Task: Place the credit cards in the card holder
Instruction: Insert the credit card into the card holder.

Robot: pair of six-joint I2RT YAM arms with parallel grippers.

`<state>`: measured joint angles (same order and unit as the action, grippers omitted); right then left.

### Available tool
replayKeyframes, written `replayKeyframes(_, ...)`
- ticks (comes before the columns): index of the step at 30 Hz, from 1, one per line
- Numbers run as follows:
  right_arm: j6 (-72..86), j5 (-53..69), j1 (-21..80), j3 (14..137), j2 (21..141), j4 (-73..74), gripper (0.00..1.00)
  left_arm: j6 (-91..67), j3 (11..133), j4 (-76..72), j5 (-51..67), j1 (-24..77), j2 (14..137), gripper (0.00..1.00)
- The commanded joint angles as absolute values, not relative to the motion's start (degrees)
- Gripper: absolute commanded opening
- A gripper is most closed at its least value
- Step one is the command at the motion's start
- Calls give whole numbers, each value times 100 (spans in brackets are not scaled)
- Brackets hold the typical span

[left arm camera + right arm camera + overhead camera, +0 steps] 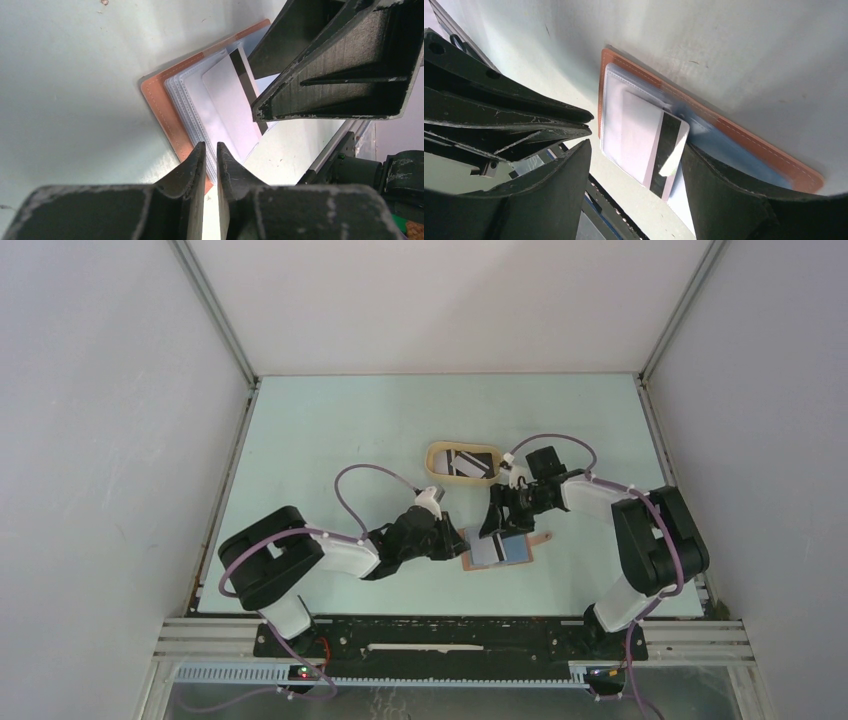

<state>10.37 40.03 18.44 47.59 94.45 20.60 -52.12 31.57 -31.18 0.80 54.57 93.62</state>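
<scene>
The card holder (522, 553) lies open on the table, reddish-brown outside (160, 100) with light blue pockets (729, 150). A whitish credit card with a dark stripe (649, 145) (227, 100) sits partly inside a clear pocket, its striped end sticking out. My right gripper (495, 525) (636, 145) hangs open over that card, one finger (724, 190) beside its striped end and the other well clear. My left gripper (455, 540) (211, 146) is at the holder's left edge, its jaws almost together with only a thin empty gap.
An oval beige tray (436, 462) stands just behind the holder with more cards (466, 462) in it. The right gripper's fingers (340, 65) loom close above the holder in the left wrist view. The snap tab (545, 536) points right.
</scene>
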Motion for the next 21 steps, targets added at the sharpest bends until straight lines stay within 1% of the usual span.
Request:
replayKeyframes(1,864,3841,1671,4720,9128,2285,75,-5238,3130,-3384,168,5415,9369,19)
replayKeyframes(8,861,3978,1736,4688,9467,2307,75,-5238,3146,-3384,202,5414,9395,19)
replayKeyframes(14,913,4233,1822,4693,9460,2276,74,-5238,3209,-3384,308,5423,9505,19)
replayKeyframes(21,1089,4543,2092,4720,9448,2161,67,-5265,3265,-3366,391,5417,9599,16)
